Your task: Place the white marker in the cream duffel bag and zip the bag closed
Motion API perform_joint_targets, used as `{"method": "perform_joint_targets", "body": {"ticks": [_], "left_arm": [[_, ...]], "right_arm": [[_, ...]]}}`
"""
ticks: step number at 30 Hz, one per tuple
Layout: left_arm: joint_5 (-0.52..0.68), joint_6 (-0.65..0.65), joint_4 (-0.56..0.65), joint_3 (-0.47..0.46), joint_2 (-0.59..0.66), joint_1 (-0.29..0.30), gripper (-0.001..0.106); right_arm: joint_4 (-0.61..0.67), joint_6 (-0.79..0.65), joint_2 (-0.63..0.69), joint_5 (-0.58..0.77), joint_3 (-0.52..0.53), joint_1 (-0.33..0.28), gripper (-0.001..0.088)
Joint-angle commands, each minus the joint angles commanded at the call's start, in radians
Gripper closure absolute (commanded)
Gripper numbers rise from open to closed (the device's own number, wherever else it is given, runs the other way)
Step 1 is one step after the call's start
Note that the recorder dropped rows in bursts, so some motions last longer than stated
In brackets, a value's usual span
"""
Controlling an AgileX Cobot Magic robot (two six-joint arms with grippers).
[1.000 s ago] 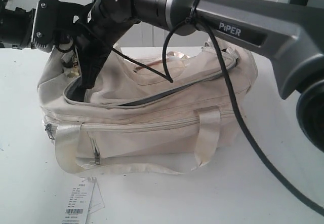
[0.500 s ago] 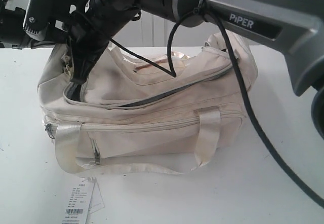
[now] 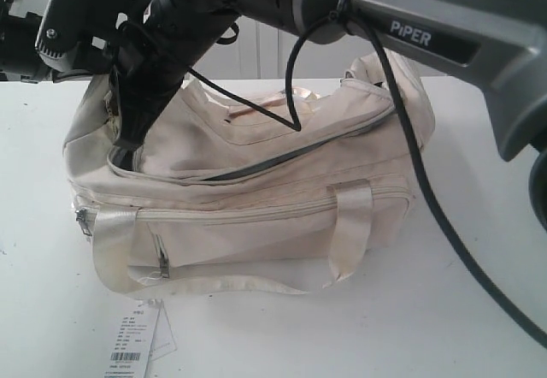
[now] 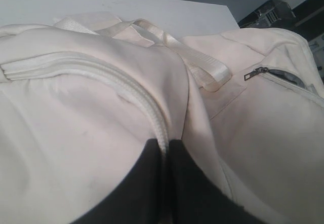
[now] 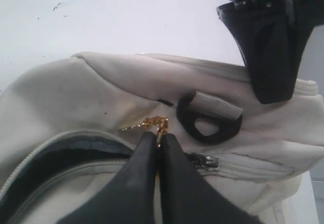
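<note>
As the cream duffel bag [image 5: 76,92] lies below, right fingers [image 5: 142,173] pinch its pull [image 5: 154,121].

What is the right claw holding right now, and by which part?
The right claw is shut on the gold zipper pull of the cream duffel bag, pinching the pull's lower end between its fingertips.

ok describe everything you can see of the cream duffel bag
The cream duffel bag is soft, creased fabric, slumped on the white table. A looped strap handle hangs down its front, the front pocket zipper is closed, and a barcode tag lies by its front. Its main zipper gapes, showing dark lining. The right tool is shut on the gold zipper pull at one end; the left tool pinches a zipper seam.
</note>
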Motion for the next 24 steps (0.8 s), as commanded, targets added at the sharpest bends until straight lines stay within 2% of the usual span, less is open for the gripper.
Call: {"method": "perform_joint_targets", "body": {"ticks": [24], "left_arm": [[-0.015,0.000,0.000,0.000,0.000,0.000,0.105]], "right_arm": [[0.043,-0.001,-0.047,0.037,0.000,0.010,0.0868]]}}
